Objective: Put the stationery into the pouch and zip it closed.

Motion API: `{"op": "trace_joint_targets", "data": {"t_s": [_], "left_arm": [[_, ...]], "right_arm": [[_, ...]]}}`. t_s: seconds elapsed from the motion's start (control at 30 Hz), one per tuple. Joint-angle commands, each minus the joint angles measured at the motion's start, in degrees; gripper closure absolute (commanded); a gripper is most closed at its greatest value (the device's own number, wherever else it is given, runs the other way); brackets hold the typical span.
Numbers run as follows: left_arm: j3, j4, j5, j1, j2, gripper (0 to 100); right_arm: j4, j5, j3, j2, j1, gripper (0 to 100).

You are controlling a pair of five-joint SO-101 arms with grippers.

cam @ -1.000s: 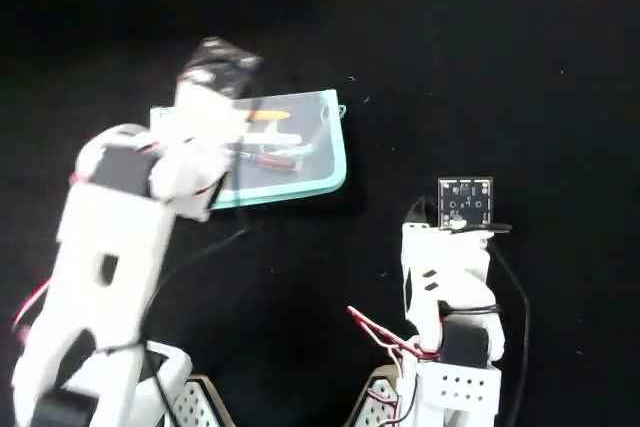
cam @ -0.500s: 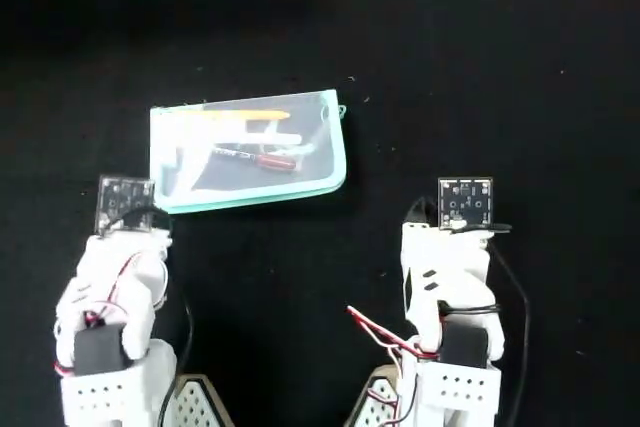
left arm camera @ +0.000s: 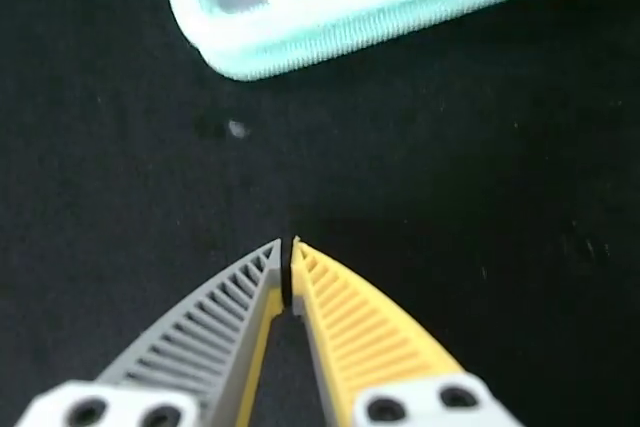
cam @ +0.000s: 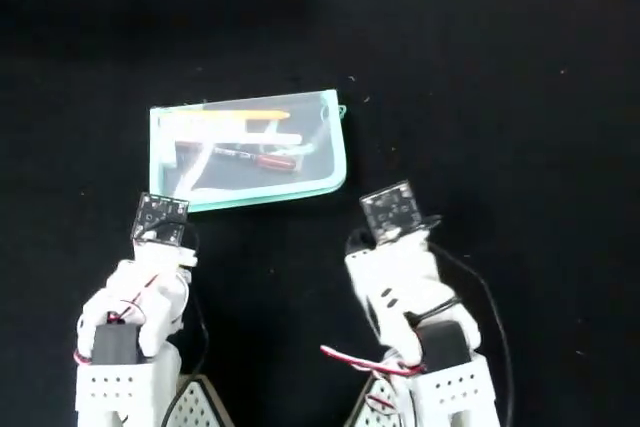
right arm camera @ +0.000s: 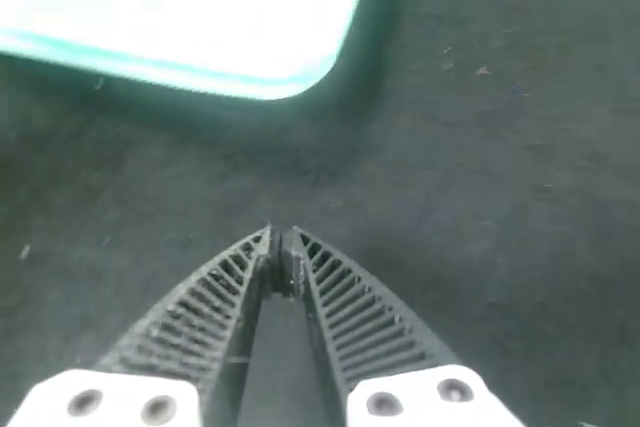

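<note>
**Both arms parked short of the pouch, jaws closed and empty**

High view. The pouch (cam: 248, 152) lies flat on the black table (cam: 500, 97), ahead of both arm bases, with its long axis running side to side across the table. Pens (cam: 258, 156) show through the clear face, so the stationery looks loaded. I cannot tell from here whether the zip is shut. The left arm (cam: 135, 312) sits folded below the pouch's near left corner, and the right arm (cam: 405, 292) below and just beyond its near right corner. The left looks slightly nearer. Judgement: any zip pull has to run along that long axis, so one arm would pin the pouch while the other pulls.

Left wrist view. The left gripper (left arm camera: 289, 249) has its fingertips pressed together with nothing between them. The teal corner and seam of the pouch (left arm camera: 300, 42) lie straight ahead, apart from the tips, with bare table between.

Right wrist view. The right gripper (right arm camera: 281, 239) is likewise closed and empty. A rounded corner of the pouch (right arm camera: 220, 37) lies ahead and a little to one side, not touching. The wrist views give the gaps between tips and pouch, while the high view gives the contents.
</note>
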Motion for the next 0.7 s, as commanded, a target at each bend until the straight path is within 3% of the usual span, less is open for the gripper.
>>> {"op": "trace_joint_targets", "data": {"t_s": [0.0,0.13,0.33,0.47,0.67], "left_arm": [[0.92,1.41,-0.18,-2.24,-0.79,96],[0.92,1.32,-0.09,-7.60,-0.70,96],[0.92,1.32,-0.09,-8.13,-0.79,96],[0.92,1.32,-0.09,-8.13,-0.70,96],[0.92,1.32,-0.09,-8.22,-0.70,96]], "right_arm": [[4.04,-0.62,-0.13,-2.86,-3.08,98.4],[15.38,-0.70,-0.13,-3.12,-3.25,98.5],[14.95,-8.79,-0.13,-2.95,-1.93,98.5],[14.95,-8.97,-0.13,-2.95,1.93,98.5],[14.95,-8.79,-0.13,-2.95,2.20,98.5]]}}
